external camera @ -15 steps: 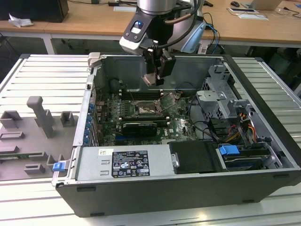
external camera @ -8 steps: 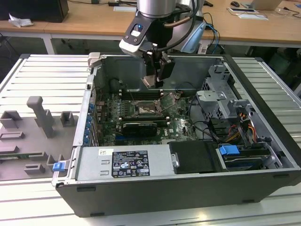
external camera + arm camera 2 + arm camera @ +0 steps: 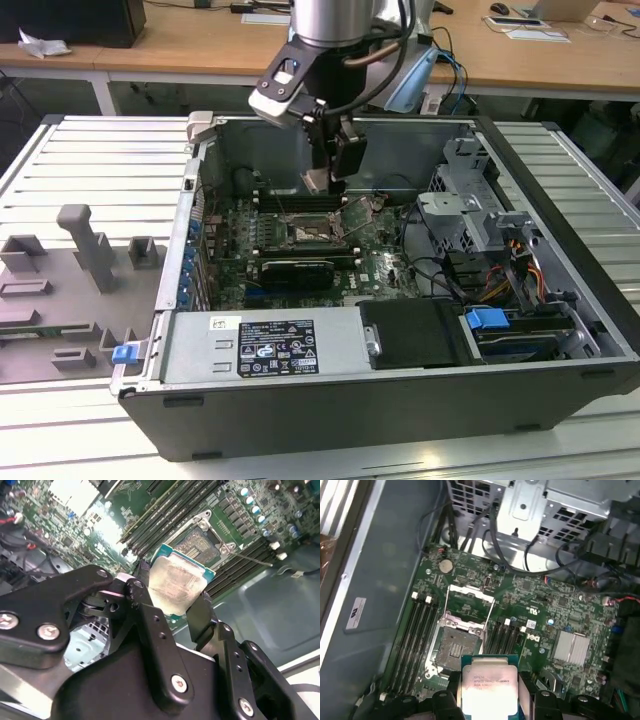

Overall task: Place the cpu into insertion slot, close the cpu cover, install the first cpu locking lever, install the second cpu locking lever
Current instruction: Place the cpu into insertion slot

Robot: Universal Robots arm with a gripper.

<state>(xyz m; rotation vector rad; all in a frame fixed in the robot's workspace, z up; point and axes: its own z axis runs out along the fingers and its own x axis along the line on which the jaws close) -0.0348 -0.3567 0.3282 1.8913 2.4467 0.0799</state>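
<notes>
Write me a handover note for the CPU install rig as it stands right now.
Hand: shut on the cpu, gripping two opposite edges, metal top facing the wrist cameras. It hangs inside the open computer case, above the board.
Insertion slot: empty, contacts exposed. The cpu is held above the board near it, not seated.
Cpu cover: swung open.
Done: cpu is in the grasp, over the socket area.
Left: cpu not in the slot, cover not closed, levers not latched. One locking lever sticks out free beside the socket.
</notes>
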